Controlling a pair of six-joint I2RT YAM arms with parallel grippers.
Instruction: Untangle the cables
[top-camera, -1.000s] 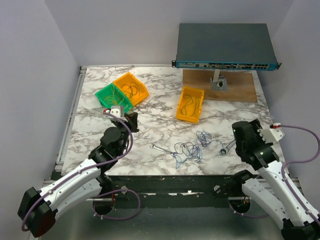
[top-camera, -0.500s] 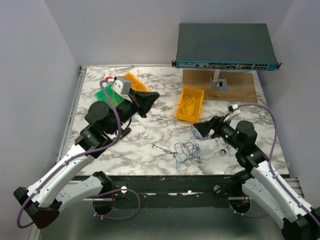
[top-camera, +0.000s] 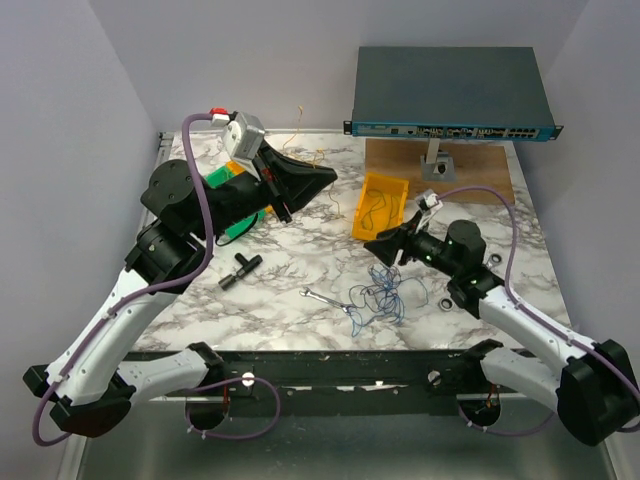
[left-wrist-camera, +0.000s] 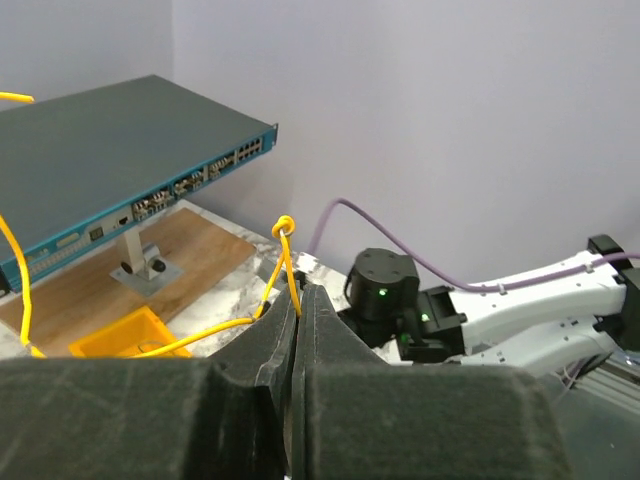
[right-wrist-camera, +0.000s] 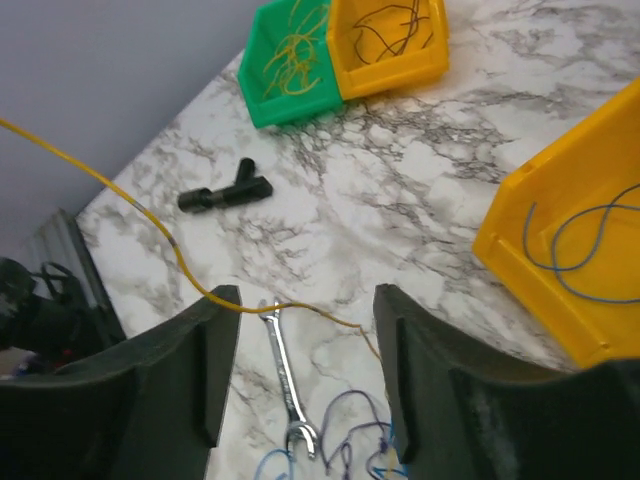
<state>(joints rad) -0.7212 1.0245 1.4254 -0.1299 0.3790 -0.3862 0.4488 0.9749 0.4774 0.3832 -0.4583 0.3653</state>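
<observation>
The left fingers (left-wrist-camera: 297, 318) are pressed together on a yellow cable (left-wrist-camera: 284, 262). From the pinch it rises to a small loop at the centre of the left wrist view, and another stretch trails off to the lower left. The right fingers (top-camera: 382, 248) stand apart, right of centre in the top view, well above the worktop (top-camera: 300, 250). In the right wrist view the yellow strand runs diagonally from upper left to lower centre. It shows between those fingers, crosses a wrench (right-wrist-camera: 283, 378) and leads toward the blue cables (top-camera: 381, 298), which lie tangled at lower centre of the top view.

green bin (top-camera: 225, 180): mostly behind left arm (top-camera: 165, 255) | yellow cable (left-wrist-camera: 285, 226): exits frame left
</observation>
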